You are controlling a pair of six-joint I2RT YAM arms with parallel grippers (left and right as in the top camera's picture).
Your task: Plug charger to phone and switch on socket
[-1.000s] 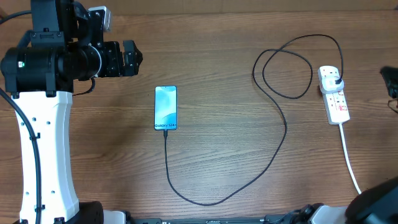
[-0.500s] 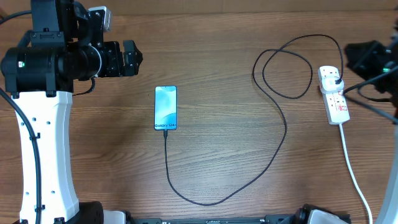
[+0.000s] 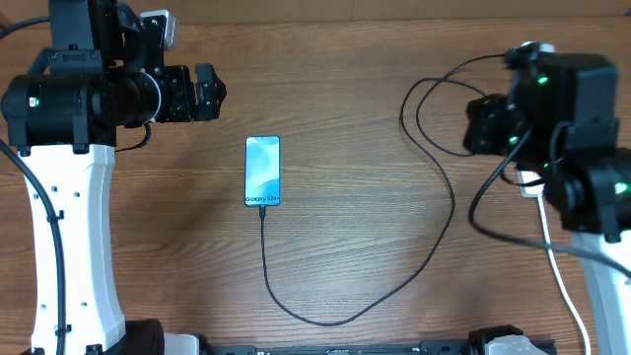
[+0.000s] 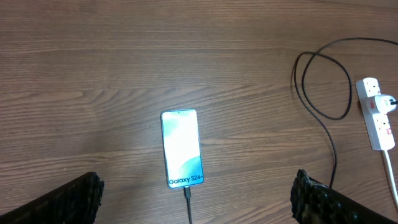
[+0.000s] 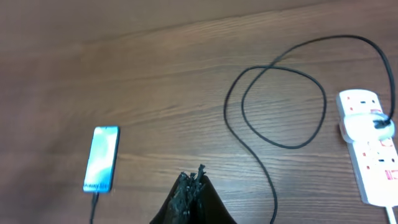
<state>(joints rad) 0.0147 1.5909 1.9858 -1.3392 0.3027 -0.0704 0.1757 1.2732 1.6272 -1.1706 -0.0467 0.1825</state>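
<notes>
The phone [image 3: 262,171] lies flat mid-table with its blue screen up; it also shows in the left wrist view [image 4: 182,148] and the right wrist view [image 5: 102,158]. The charger cable [image 3: 434,247] has its tip in the phone's near edge, loops right, and ends in a white plug [image 5: 380,124] seated in the socket [image 5: 370,162]. The socket also shows in the left wrist view [image 4: 379,118]. In the overhead view my right arm hides most of it. My left gripper [image 3: 213,92] is open and empty, high and left of the phone. My right gripper [image 5: 194,177] is shut and empty, above the cable loop.
The socket's thick white cord [image 3: 557,271] runs toward the front right edge. My left arm's white base [image 3: 74,247] stands at the left. The brown wooden table [image 3: 345,108] holds nothing else.
My right arm has swung in from the right edge and now hangs over the socket and the cable loop. The left arm, phone and cable have not moved.
</notes>
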